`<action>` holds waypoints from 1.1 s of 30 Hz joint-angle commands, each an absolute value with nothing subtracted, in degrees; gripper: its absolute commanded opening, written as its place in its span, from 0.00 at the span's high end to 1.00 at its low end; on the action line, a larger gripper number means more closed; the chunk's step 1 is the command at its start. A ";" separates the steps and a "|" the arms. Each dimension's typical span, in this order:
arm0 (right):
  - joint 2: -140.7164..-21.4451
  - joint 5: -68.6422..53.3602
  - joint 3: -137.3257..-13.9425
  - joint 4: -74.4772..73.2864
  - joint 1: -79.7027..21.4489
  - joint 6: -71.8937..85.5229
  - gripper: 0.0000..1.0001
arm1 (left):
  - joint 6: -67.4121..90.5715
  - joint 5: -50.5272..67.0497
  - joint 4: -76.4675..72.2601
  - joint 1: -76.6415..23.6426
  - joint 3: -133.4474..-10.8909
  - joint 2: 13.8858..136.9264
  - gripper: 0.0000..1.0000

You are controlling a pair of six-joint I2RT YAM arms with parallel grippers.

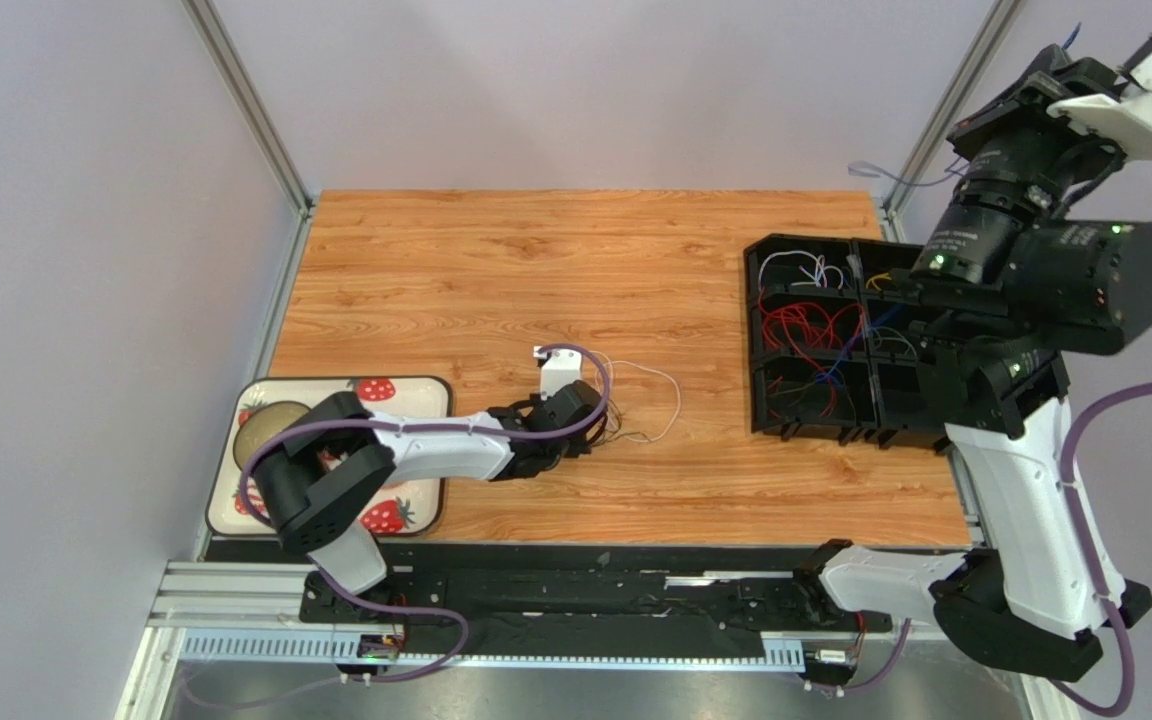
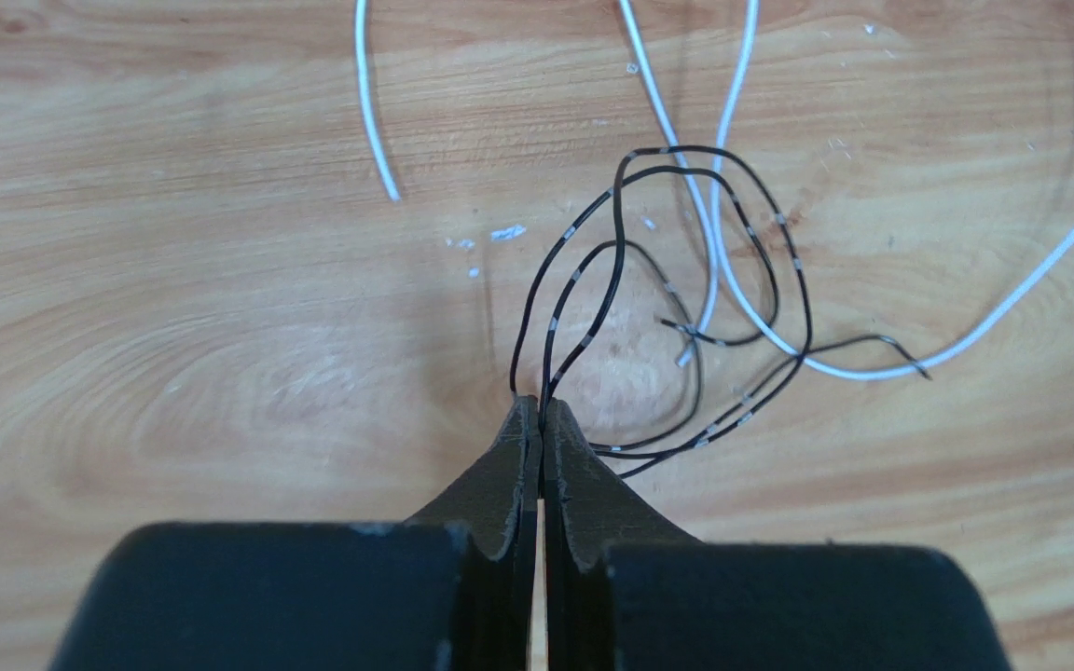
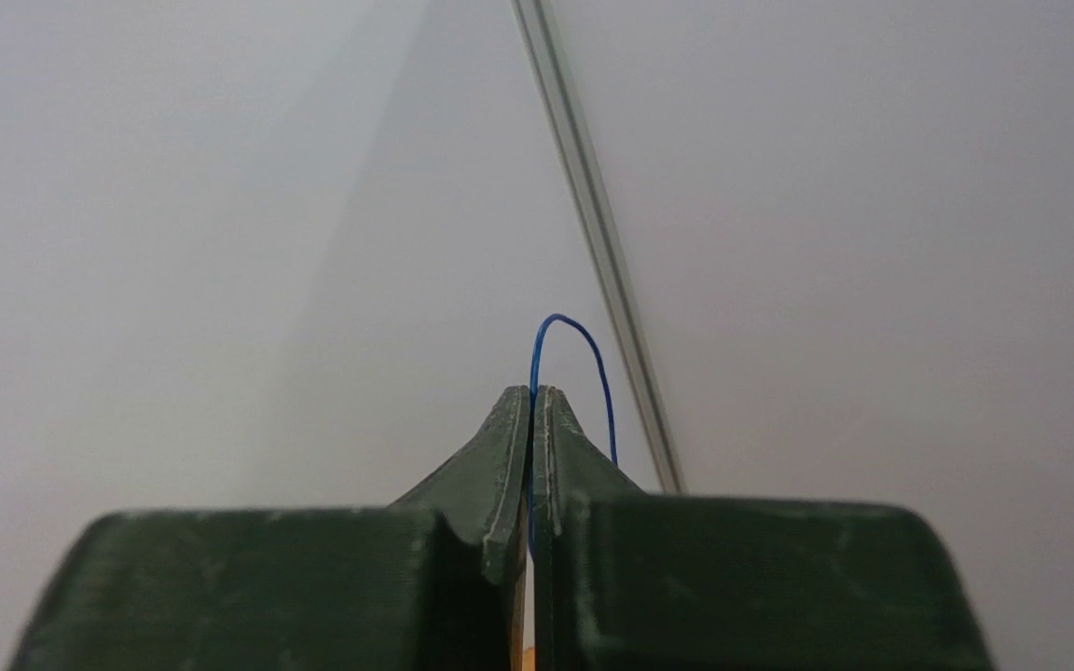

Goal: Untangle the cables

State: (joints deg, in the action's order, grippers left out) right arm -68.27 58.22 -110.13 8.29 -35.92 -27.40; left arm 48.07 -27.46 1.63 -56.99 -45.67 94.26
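Note:
On the wood table lie a black cable (image 2: 669, 154) with pale bands, curled in loops, and a white cable (image 2: 725, 280) that crosses it. My left gripper (image 2: 540, 406) is shut on the black cable's near strands; in the top view the left gripper (image 1: 605, 432) sits at mid-table beside the white cable (image 1: 665, 398). My right gripper (image 3: 534, 394) is raised high against the grey wall, shut on a thin blue cable (image 3: 578, 336) that arches above its tips. More cables, red (image 1: 808, 323), white and yellow, lie in a black divided box (image 1: 760, 338).
A strawberry-print tray (image 1: 402, 393) holding a round dish (image 1: 274, 428) sits at the table's left near edge. The black box stands along the right edge. The right arm (image 1: 1040, 270) towers over it. Metal frame posts (image 1: 252, 105) rise at the back corners.

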 commanded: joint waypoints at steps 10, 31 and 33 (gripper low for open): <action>-77.59 52.31 -116.62 -5.09 -17.68 -12.84 1.00 | 32.27 -24.08 33.29 -56.78 -65.20 71.29 1.00; -95.18 38.95 -128.32 -9.05 5.62 2.89 1.00 | 29.35 -31.19 61.43 -56.69 -62.94 49.58 1.00; -96.32 37.10 -128.32 -8.70 7.29 4.21 1.00 | 29.88 -31.64 61.26 -56.69 -61.44 48.61 1.00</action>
